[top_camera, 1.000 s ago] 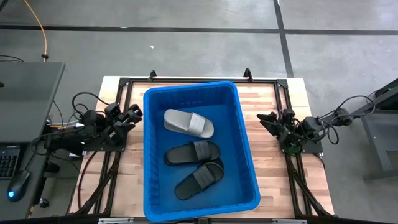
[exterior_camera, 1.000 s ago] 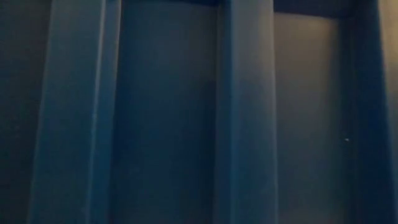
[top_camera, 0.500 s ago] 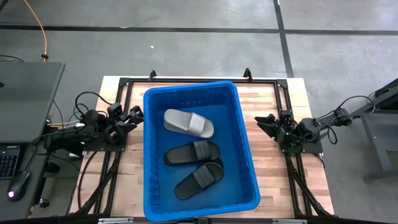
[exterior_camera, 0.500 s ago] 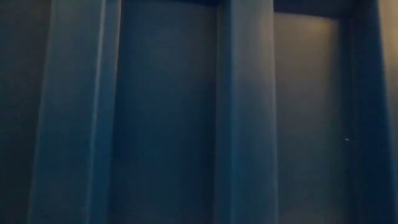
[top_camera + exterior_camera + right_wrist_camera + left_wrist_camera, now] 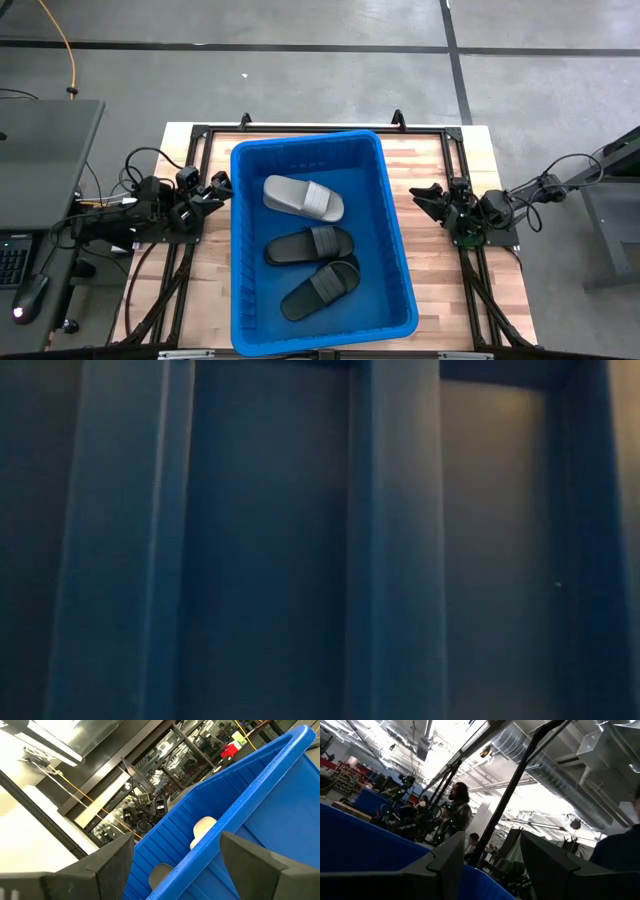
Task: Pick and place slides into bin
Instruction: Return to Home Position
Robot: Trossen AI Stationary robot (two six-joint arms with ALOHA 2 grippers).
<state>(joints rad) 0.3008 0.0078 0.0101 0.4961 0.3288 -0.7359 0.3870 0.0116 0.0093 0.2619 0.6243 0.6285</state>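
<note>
The left end effector [image 5: 219, 183] waits by one side of the bin [image 5: 238, 300]. The right end effector [image 5: 419, 192] waits by the other side. Both have their fingers partly open and hold nothing. I think the job is done. In the big blue bin lie a grey slide [image 5: 303, 198], a middle black slide [image 5: 310, 245] and a near black slide [image 5: 320, 287], all flat, straps up.

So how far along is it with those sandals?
Nearly finished, it seems. The bin holds a grey slide and two black slides; none shows outside it. Nothing is in hand: the left gripper and right gripper sit partly open beside the bin. Nothing looks left.
</note>
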